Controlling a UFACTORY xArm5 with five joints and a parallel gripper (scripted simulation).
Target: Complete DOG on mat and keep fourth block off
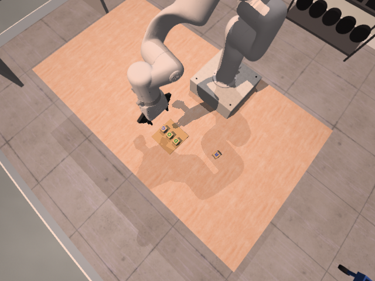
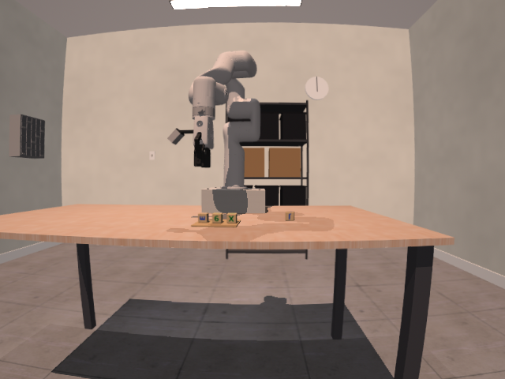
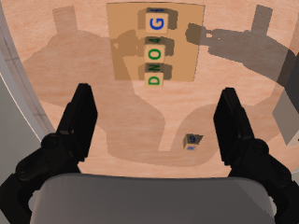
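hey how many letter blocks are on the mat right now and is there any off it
3 on the mat: the G block, O block and D block, side by side in a row. One more, the fourth block, lies off it on the table. None seems hidden.
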